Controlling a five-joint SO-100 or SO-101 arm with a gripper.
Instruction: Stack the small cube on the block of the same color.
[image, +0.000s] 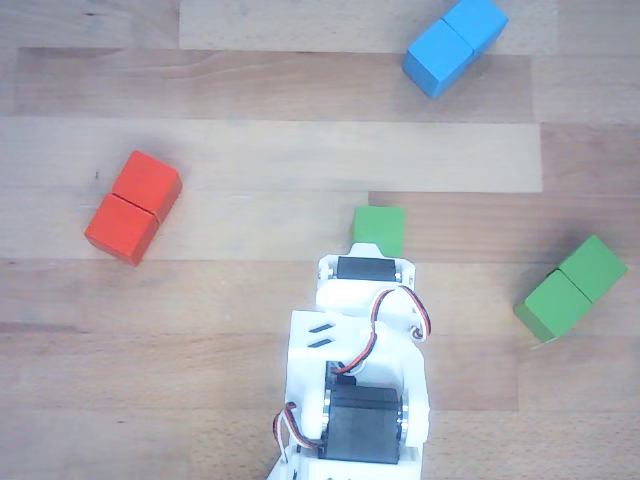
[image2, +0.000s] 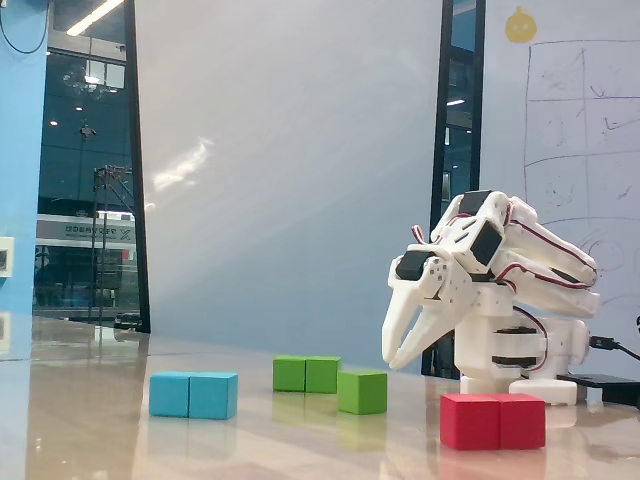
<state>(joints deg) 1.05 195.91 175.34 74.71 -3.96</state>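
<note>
- Other view, looking down on the wooden table (image: 250, 90): the small cube (image: 379, 228) lies flat on the boards near the middle, just past the front edge of the white arm (image: 360, 370), which comes up from the bottom edge
- The arm's body covers the gripper here, so its fingers are hidden and I cannot tell how they stand from this view
- The block (image: 572, 288), green with a seam across its middle, lies at a slant to the right of the small cube, well apart from it
- A red block (image: 133, 207) sits at a slant on the left side, and a blue block (image: 456, 45) lies near the top right edge
- Fixed view, low at table level: the gripper (image2: 397, 357) hangs nose-down above the table, its two white fingers closed together and grasping nothing
- The small cube (image2: 362, 391) stands on the tabletop just left of and below the fingertips, not touched by them
- The block (image2: 307, 374) lies behind and to the left of the small cube, close beside it in this view
- The blue block (image2: 194, 395) lies further left, and the red block (image2: 493, 421) sits nearest the camera on the right, in front of the arm's base (image2: 520, 350)
</note>
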